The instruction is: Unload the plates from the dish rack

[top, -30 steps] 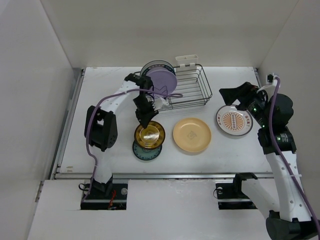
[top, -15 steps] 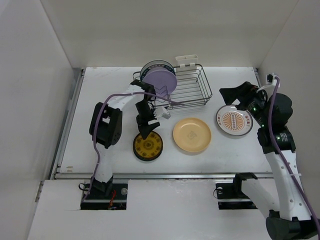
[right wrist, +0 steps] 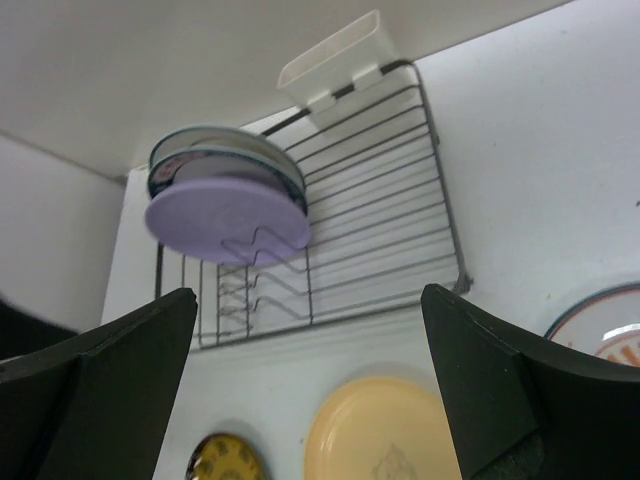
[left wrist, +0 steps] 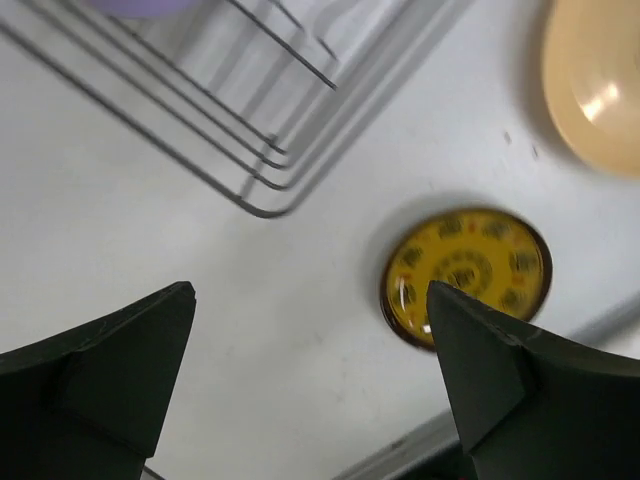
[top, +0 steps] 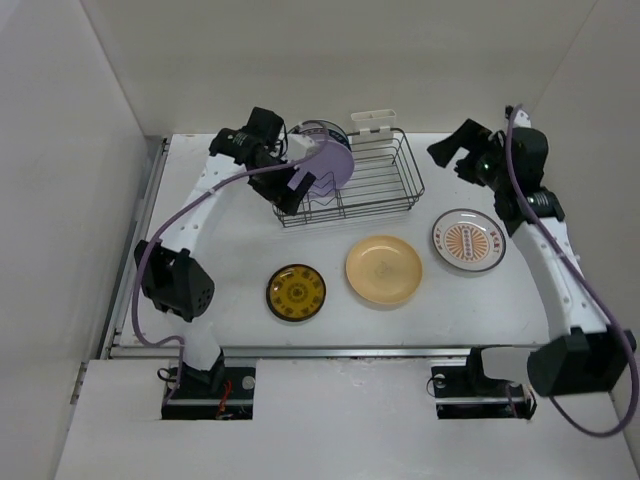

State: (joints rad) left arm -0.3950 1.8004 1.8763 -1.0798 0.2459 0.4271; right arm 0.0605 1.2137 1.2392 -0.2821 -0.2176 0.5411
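Since one second ago the left gripper (left wrist: 310, 297) has gone from the small dark round plate with gold centre (top: 296, 292), at the near side of the white table (top: 240, 250), up to the left end of the dark wire dish rack (top: 380, 185); its jaws stand wide apart, holding nothing; a teal plate seen under the gold one then shows no more, probably hidden beneath it; farther lie the plain yellow-tan plate (top: 384, 269) and the white plate with orange pattern (top: 468, 240); in the rack the plain lavender plate (top: 325, 165) and the dark-rimmed white-grey plate (right wrist: 225, 140) stand upright, still to unload; the right gripper (top: 455, 150), also moved farther, is spread empty too.
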